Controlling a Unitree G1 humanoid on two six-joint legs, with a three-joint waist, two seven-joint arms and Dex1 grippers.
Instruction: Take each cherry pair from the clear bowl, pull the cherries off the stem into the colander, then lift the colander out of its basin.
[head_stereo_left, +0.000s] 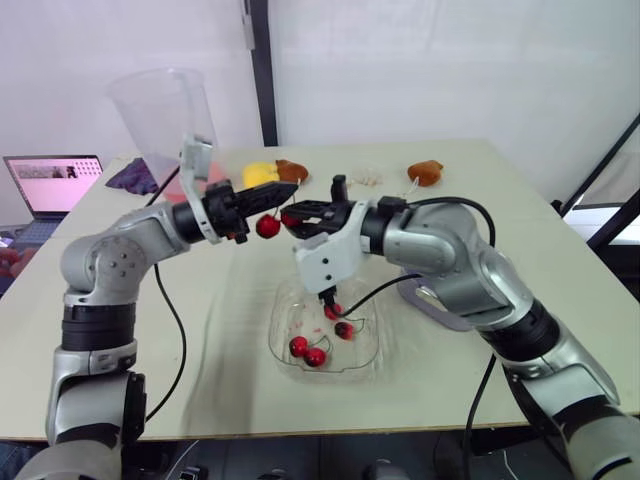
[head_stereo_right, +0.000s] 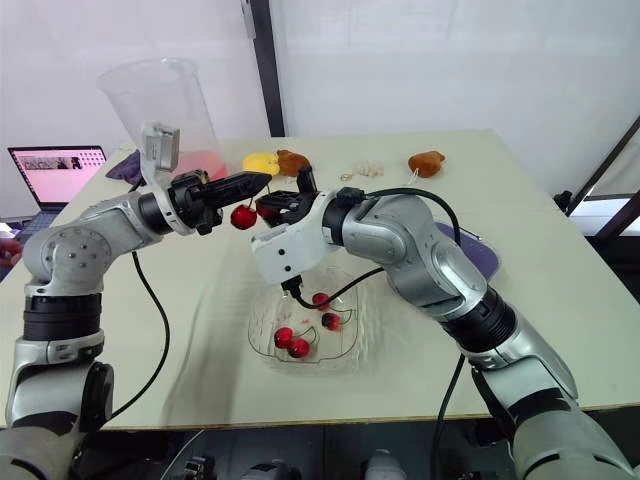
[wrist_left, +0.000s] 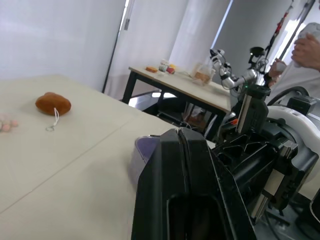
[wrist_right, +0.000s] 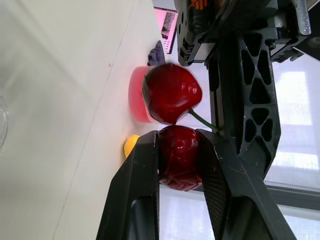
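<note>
I'm handing a cherry pair from my right gripper to my left: my left gripper (head_stereo_left: 283, 190) is pinched shut on the stem (wrist_right: 200, 120) and my right gripper (head_stereo_right: 262, 208) clamps one cherry (wrist_right: 179, 157), its twin (head_stereo_left: 267, 226) dangling free, all held aloft over the table's middle, just beyond the clear bowl (head_stereo_left: 275, 330) where more pairs (head_stereo_left: 315, 350) wait. Next I'd let go with my right gripper, then carry this over the pink colander (head_stereo_right: 200, 162), as I take it, near the far-left corner.

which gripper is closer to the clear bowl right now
Right. The right gripper, shut on a cherry, is raised above the far side of the clear bowl; the left gripper, shut on the stem, sits just further to the robot's left.
</note>
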